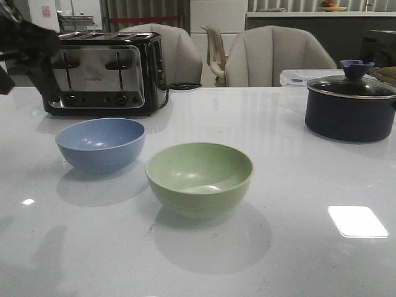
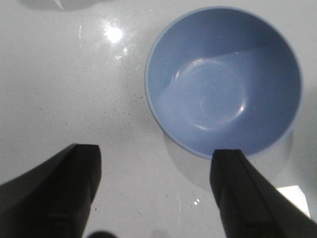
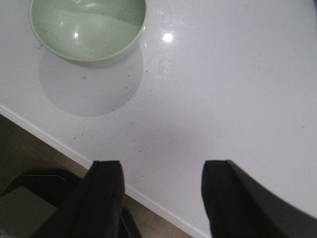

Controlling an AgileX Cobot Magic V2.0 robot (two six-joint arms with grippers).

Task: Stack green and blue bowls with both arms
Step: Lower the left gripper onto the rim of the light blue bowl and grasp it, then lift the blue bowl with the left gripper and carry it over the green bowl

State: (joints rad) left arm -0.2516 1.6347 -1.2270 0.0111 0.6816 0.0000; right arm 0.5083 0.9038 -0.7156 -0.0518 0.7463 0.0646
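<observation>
The dusty blue bowl (image 1: 101,144) stands upright on the white table at the left, and the pale sage green bowl (image 1: 199,177) stands just right of it and nearer to me; they are apart. In the left wrist view my left gripper (image 2: 156,168) is open and empty above the table, with the blue bowl (image 2: 224,79) just beyond one finger. In the right wrist view my right gripper (image 3: 163,183) is open and empty over the table's front edge, with the green bowl (image 3: 88,29) well ahead of it. Part of the left arm (image 1: 28,43) shows at the far left of the front view.
A black and silver toaster (image 1: 102,74) stands behind the blue bowl. A dark lidded pot (image 1: 351,106) stands at the back right. Chairs stand beyond the table's far edge. The table's front edge (image 3: 54,141) and the floor show below the right gripper.
</observation>
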